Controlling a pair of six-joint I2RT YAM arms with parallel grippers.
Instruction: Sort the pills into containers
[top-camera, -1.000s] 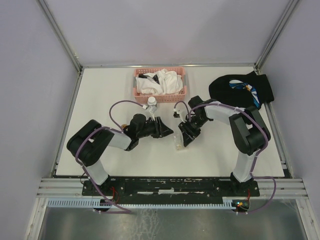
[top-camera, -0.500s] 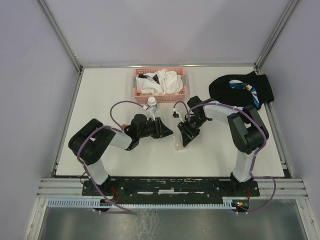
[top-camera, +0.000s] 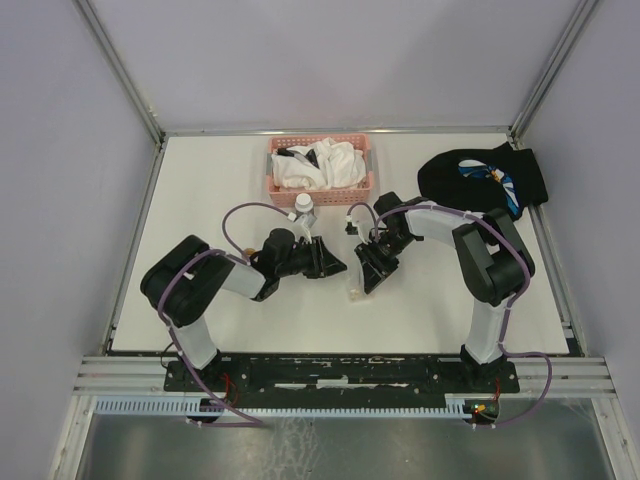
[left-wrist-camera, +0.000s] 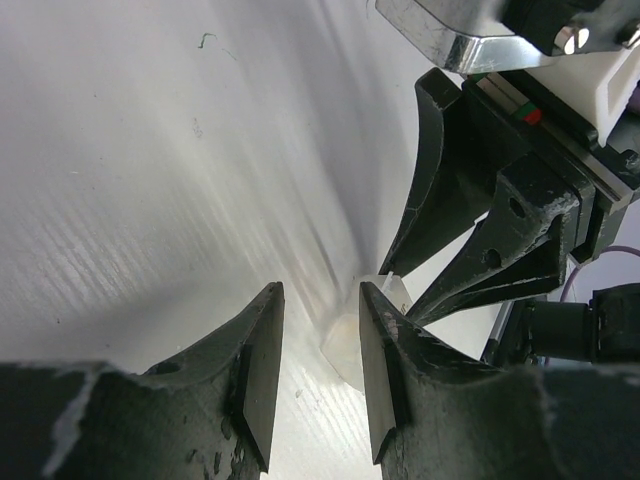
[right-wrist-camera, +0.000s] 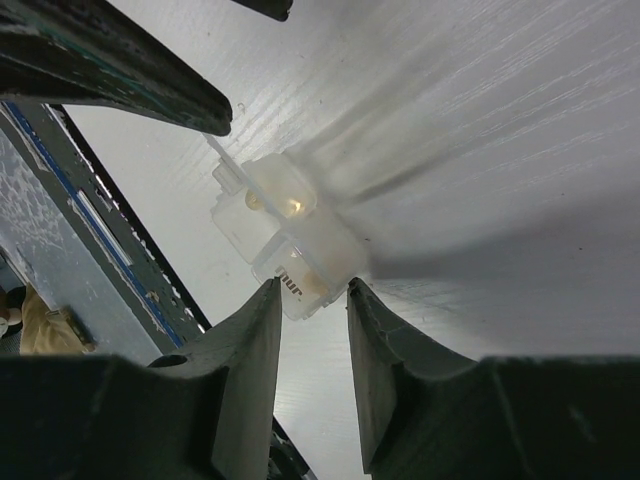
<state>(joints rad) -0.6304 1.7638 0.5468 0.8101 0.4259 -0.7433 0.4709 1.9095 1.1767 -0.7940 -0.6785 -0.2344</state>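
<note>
The container (top-camera: 356, 288), a small clear plastic box, lies on the white table between my two grippers. In the right wrist view the container (right-wrist-camera: 285, 235) has a yellowish pill in one compartment and its near end sits between my fingertips (right-wrist-camera: 352, 292). My right gripper (right-wrist-camera: 311, 290) is closed on that end; it also shows in the top view (top-camera: 366, 274). My left gripper (top-camera: 333, 266) is open and empty, pointing at the box from the left. In the left wrist view my left gripper (left-wrist-camera: 320, 295) has the container (left-wrist-camera: 352, 338) just past its right fingertip, untouched.
A white pill bottle (top-camera: 303, 208) stands behind the left gripper. A pink mesh basket (top-camera: 368, 170) with white cloths is at the back centre. A black mitten (top-camera: 480, 178) lies at the back right. The right gripper's black fingers (left-wrist-camera: 470, 230) fill the left wrist view's right side.
Both grippers have shifted only slightly, the right one a little left and nearer the box. The box has stayed where it was.
</note>
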